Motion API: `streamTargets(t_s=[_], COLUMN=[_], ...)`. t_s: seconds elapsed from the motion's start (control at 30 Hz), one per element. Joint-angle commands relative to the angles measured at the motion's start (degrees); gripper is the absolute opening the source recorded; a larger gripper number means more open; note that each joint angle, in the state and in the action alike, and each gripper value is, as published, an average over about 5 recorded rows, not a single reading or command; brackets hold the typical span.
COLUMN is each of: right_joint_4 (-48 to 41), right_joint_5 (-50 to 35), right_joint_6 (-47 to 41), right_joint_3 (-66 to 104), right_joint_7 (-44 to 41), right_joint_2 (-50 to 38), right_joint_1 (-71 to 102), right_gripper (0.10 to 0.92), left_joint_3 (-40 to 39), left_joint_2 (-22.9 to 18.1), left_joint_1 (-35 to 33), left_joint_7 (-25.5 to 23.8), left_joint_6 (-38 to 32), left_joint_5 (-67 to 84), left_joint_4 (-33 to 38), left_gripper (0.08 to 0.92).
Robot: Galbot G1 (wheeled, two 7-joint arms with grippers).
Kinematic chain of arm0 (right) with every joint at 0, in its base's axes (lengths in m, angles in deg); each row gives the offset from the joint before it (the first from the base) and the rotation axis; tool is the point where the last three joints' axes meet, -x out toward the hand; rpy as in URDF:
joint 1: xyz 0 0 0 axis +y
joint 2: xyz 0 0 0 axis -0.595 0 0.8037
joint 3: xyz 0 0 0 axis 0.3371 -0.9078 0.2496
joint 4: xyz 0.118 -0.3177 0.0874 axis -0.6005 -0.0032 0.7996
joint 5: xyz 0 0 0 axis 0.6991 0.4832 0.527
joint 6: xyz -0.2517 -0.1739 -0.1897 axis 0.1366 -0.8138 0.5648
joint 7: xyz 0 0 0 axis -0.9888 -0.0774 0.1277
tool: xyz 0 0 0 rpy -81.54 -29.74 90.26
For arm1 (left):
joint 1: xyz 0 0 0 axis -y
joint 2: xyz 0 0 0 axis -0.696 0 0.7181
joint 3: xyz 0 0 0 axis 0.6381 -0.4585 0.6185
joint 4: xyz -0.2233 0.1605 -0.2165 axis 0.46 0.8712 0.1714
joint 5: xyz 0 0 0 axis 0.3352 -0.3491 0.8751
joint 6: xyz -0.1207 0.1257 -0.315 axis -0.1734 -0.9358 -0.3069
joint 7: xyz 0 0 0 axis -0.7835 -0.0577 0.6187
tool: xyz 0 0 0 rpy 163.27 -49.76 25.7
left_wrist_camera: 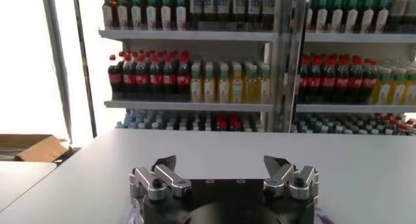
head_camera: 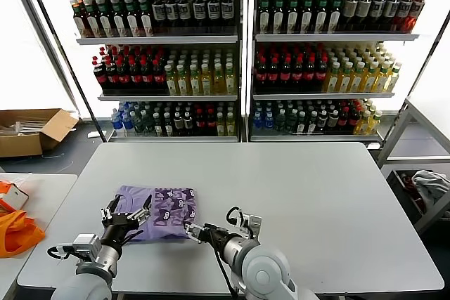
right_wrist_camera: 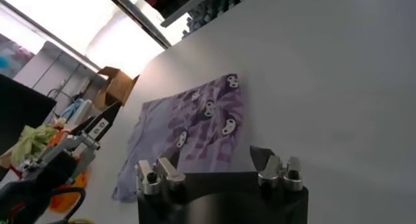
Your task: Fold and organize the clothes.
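Note:
The clothes are one lavender T-shirt (head_camera: pixel 160 210), folded into a rough rectangle with its dark purple and white print facing up, lying on the near left part of the white table (head_camera: pixel 316 201). My left gripper (head_camera: pixel 128 214) hovers open over the shirt's near left part; in the left wrist view the left gripper (left_wrist_camera: pixel 221 163) has only bare table between its fingers. My right gripper (head_camera: pixel 191 230) is at the shirt's near right corner. In the right wrist view the right gripper (right_wrist_camera: pixel 214 160) stands open, with the T-shirt (right_wrist_camera: pixel 195 124) just ahead and its printed edge in front of the gap.
Shelves of bottles (head_camera: pixel 239 54) stand behind the table. A cardboard box (head_camera: pixel 28 131) sits on the floor at far left. An orange bag (head_camera: pixel 17 230) lies on a side table to the left. A grey-white bundle (head_camera: pixel 429 184) rests on a rack at right.

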Motion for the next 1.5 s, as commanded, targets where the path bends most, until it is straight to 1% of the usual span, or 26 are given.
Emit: streamTargets(t_s=[0.03, 0.1, 0.23, 0.33, 0.43, 0.77, 0.87, 1.17, 1.5], right_joint_4=[-2.9, -3.21, -3.83, -4.24, -4.38, -5.6, -5.67, -4.1, 2.78], right_joint_5=[-0.29, -0.24, -0.17, -0.14, -0.11, 1.13, 2.53, 3.14, 1.29], right_joint_6=[-0.34, -0.34, -0.35, -0.34, -0.35, -0.37, -0.35, -0.31, -0.4], right_joint_3=[-1.52, -1.45, -1.27, -1.01, -0.9, -1.23, -1.4, 0.93, 8.98], right_joint_7=[1.14, 1.12, 1.1, 0.87, 0.51, -0.74, -1.17, -0.52, -1.02], right_joint_2=[1.43, 1.43, 1.39, 1.51, 1.61, 2.43, 2.46, 0.53, -6.1], right_joint_1=[-0.97, -0.86, -0.92, -1.06, -1.06, -0.82, -0.59, 0.24, 6.47], right_gripper=[0.64, 0.608, 0.584, 0.546, 0.47, 0.176, 0.117, 0.107, 0.107], left_joint_3=[0.03, 0.02, 0.07, 0.09, 0.13, 0.37, 0.43, -0.02, -0.79], left_joint_2=[-0.1, -0.07, -0.05, -0.14, -0.27, -0.57, -0.59, -0.63, -0.98], left_joint_1=[-0.04, -0.02, 0.04, 0.06, -0.02, -0.48, -0.66, -0.25, 0.11], left_joint_7=[0.21, 0.2, 0.11, 0.09, 0.08, 0.07, 0.07, 0.04, -0.17], left_joint_6=[0.19, 0.24, 0.34, 0.36, 0.38, 0.42, 0.41, 0.35, 0.29], left_joint_5=[-0.29, -0.28, -0.21, -0.19, -0.18, -0.15, -0.16, -0.14, -0.18], left_joint_4=[-0.12, -0.23, -0.23, -0.25, -0.24, 0.08, 0.12, -0.47, -0.32], left_gripper=[0.822, 0.823, 0.823, 0.822, 0.823, 0.823, 0.823, 0.823, 0.823])
